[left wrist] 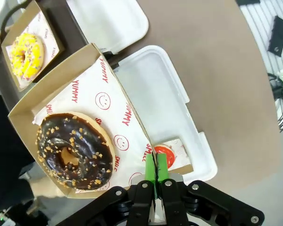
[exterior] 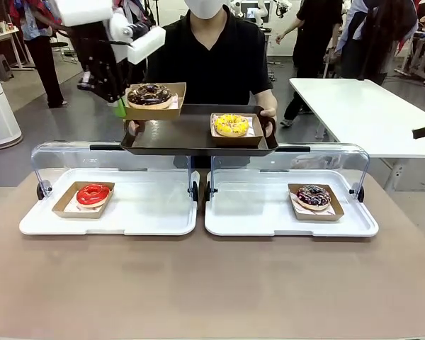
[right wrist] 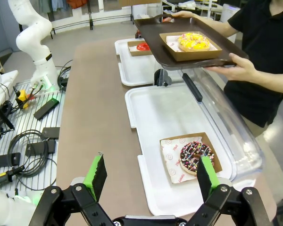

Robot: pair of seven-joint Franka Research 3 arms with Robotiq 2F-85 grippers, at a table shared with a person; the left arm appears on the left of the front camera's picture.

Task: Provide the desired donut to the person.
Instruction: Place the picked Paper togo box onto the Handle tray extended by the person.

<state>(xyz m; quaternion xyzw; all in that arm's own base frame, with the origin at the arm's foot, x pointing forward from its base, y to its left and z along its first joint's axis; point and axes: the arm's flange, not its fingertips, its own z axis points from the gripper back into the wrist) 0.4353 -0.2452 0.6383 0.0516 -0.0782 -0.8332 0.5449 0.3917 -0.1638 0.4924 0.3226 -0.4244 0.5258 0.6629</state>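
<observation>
The left gripper pinches the rim of a cardboard box holding a chocolate donut with nut bits, above the person's dark tray. The right gripper's fingers stand wide, empty.

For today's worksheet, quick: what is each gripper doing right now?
Left gripper: shut on the edge of the chocolate donut's cardboard tray, held above the person's dark tray.
Right gripper: open, holding nothing.
</observation>
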